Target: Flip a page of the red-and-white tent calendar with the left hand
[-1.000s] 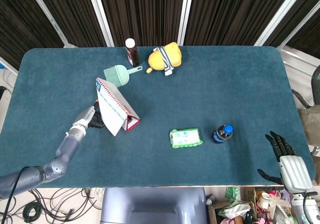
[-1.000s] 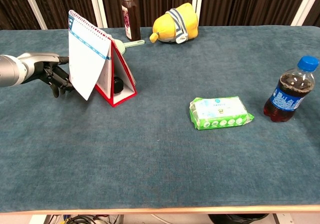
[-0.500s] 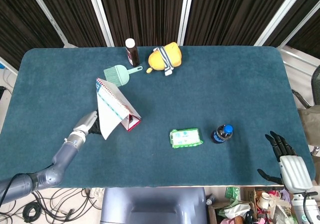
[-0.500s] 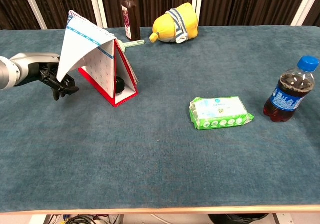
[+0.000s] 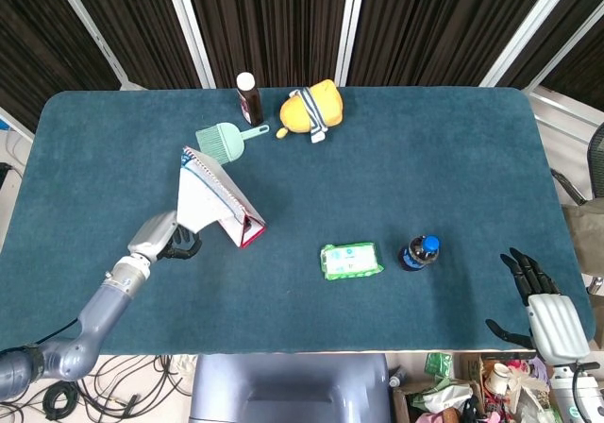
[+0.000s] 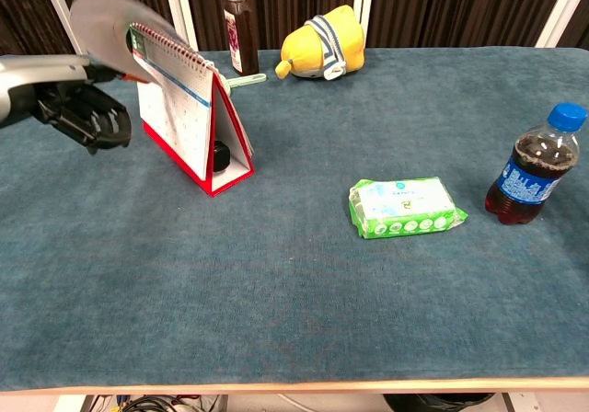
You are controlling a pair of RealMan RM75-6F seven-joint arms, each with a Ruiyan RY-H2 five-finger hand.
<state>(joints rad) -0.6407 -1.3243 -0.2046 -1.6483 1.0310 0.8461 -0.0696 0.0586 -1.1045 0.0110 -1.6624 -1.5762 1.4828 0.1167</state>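
Both views are evenly and brightly lit from overhead; only soft, short shadows are cast on the table (image 5: 377, 159). No glare is seen. The lifted page (image 6: 115, 17) is motion-blurred in the chest view. Slight wide-angle bending is noted at the head view's edges.

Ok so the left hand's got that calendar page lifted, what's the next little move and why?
Probably carry the page on over the spiral top and let it drop behind. In the chest view the left hand has it raised above the tent calendar, bowed toward the near side, so it is not yet over; the next sheet is already exposed.
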